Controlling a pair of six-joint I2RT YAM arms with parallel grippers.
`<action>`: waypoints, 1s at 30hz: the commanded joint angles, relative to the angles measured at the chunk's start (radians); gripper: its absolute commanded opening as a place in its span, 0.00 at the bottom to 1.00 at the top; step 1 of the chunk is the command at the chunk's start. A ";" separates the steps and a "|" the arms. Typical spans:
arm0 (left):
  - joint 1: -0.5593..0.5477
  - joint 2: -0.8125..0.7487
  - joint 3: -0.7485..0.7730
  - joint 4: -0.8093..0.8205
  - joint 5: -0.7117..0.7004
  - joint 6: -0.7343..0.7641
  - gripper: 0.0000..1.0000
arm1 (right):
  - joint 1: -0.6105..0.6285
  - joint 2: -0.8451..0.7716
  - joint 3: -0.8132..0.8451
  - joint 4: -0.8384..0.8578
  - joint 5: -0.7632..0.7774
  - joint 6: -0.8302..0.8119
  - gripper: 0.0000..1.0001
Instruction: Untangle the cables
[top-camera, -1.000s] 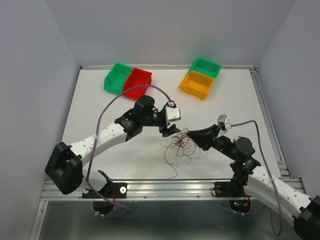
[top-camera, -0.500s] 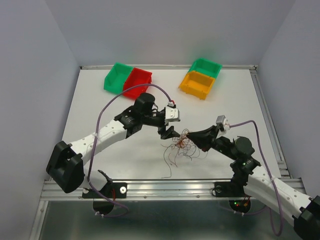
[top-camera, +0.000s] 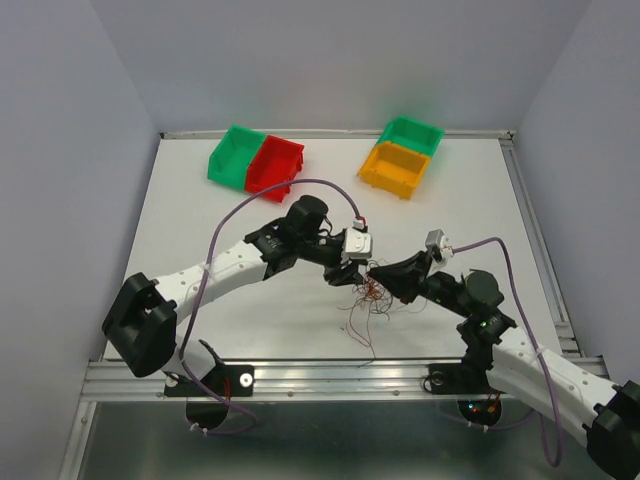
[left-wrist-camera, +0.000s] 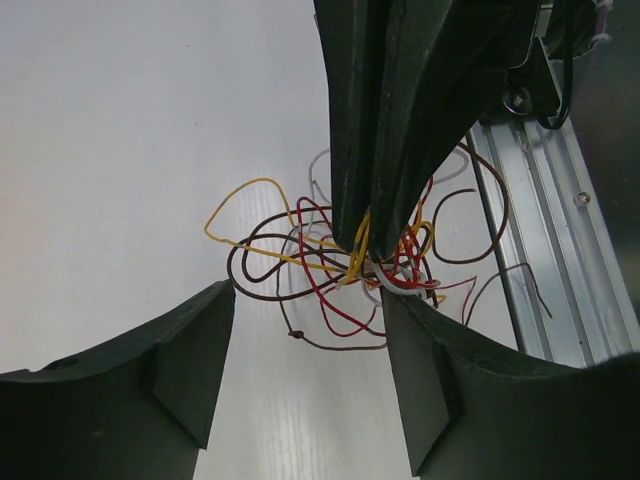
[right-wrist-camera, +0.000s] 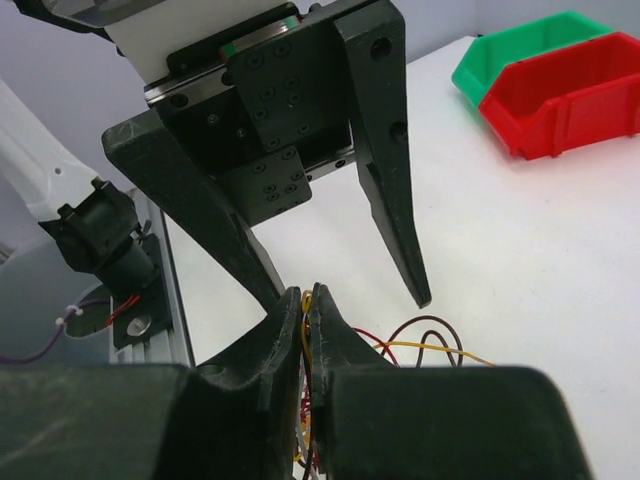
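Right pincer (top-camera: 376, 268) first – its two black fingers are pressed together, and the right wrist view (right-wrist-camera: 305, 296) shows a yellow strand caught in the narrow slit between them. From the left wrist camera the same pair comes down from the top as one dark wedge (left-wrist-camera: 365, 238), its tip buried in the knot of the cables (left-wrist-camera: 300, 262). So it is pinching the cables, right at the heart of the tangle.

Over to the left pincer (top-camera: 346, 274) – spread wide, nothing between the fingers. In its own view (left-wrist-camera: 308, 300) the two blunt tips stand either side of the lower part of the tangle, with red and brown loops showing in the gap between them. Whether either tip touches a strand, I cannot tell. Seen from the right wrist (right-wrist-camera: 345, 295), its long fingers point down on either side of the right pincer's tip, the two tools almost nose to nose.

The cables (top-camera: 368, 300) hang in the air over the white worktop (top-camera: 200, 220) near the middle of its front half, just below where the two tools meet. Yellow, red, brown and white curls mix in one small knot, and a few loose ends trail off toward the near edge and its metal rail (top-camera: 330, 375).

Far back on the worktop, well apart from all this, a green bin (top-camera: 230, 155) touches a red bin (top-camera: 274, 166) on the left, while an orange bin (top-camera: 395, 170) and another green one (top-camera: 414, 133) sit together on the right.
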 joint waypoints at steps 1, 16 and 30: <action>-0.017 0.010 0.062 -0.003 0.041 0.014 0.50 | 0.009 0.018 -0.006 0.104 -0.015 0.009 0.08; -0.014 -0.108 0.038 0.108 -0.251 -0.161 0.00 | 0.009 -0.037 -0.006 -0.003 0.120 -0.011 0.84; -0.008 -0.140 0.062 0.086 -0.240 -0.212 0.00 | 0.010 0.182 0.067 -0.011 0.221 -0.049 0.55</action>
